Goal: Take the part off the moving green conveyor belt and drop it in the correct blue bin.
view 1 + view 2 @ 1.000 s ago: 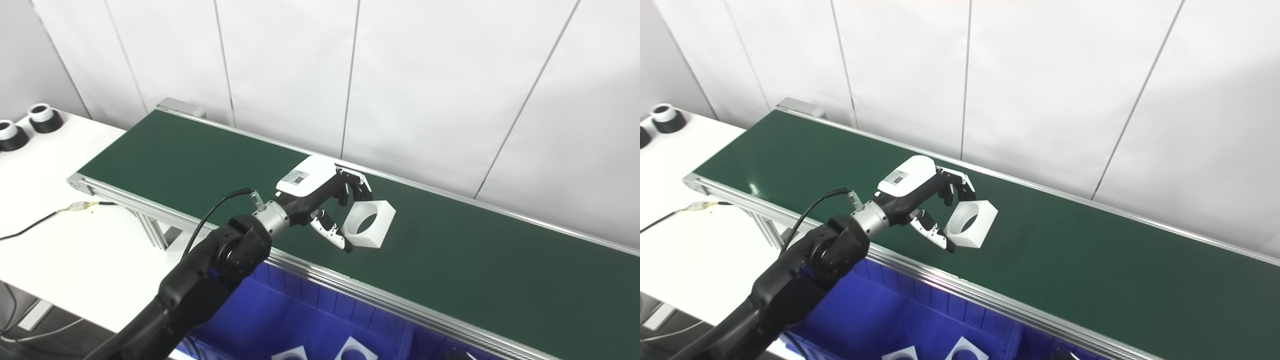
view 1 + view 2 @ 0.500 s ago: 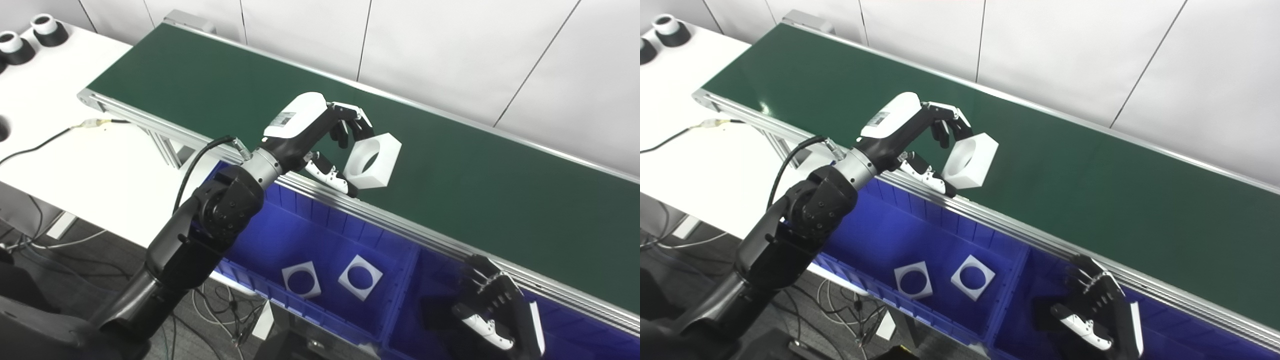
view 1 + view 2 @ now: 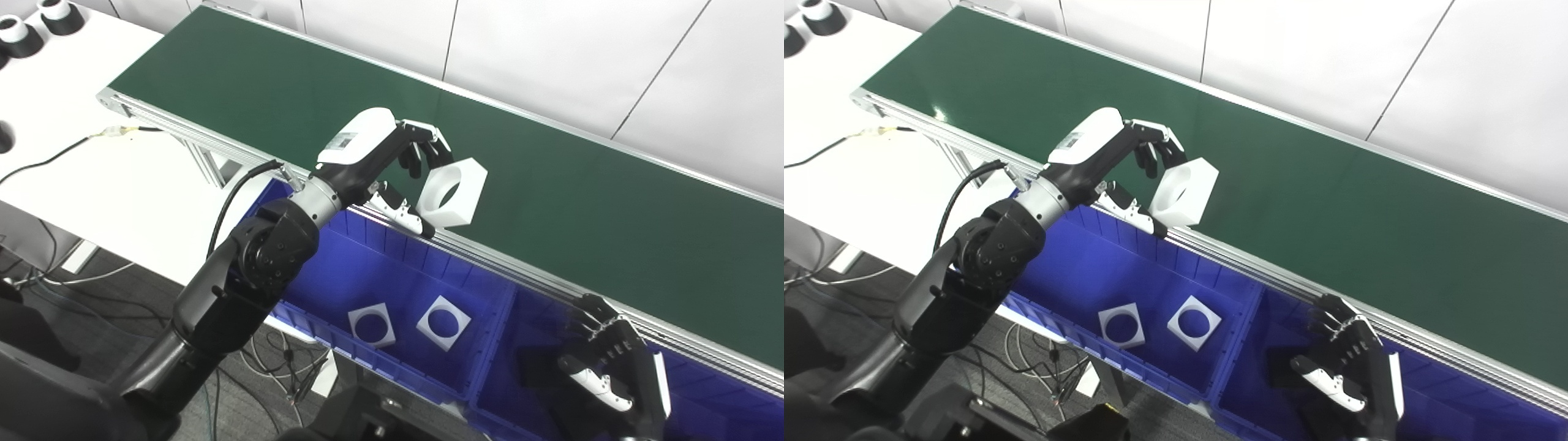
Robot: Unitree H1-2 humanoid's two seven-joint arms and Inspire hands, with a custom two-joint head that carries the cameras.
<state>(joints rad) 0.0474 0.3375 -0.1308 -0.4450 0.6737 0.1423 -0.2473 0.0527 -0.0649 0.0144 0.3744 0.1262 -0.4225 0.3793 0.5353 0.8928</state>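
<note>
The white part (image 3: pixel 452 192) is pinched by the left hand (image 3: pixel 392 165) above the belt's (image 3: pixel 551 196) near edge, presumably for dropping into the left bin (image 3: pixel 343 275) holding two like parts, while the right hand (image 3: pixel 612 367) waits open, empty.

This is a robotics lab or test cell set up to imitate a factory sorting line. A long green conveyor belt (image 3: pixel 257 92) in an aluminium frame runs diagonally from the upper left of the frame to the right edge, backed by plain white wall panels (image 3: pixel 551 55). Blue plastic bins (image 3: pixel 392 275) sit below its near rail in the lower centre. At the left stands a white tabletop (image 3: pixel 110 184) with a loose cable (image 3: pixel 55 158) across it, and more cables (image 3: pixel 269 367) trail over the grey floor at the lower left.
</note>
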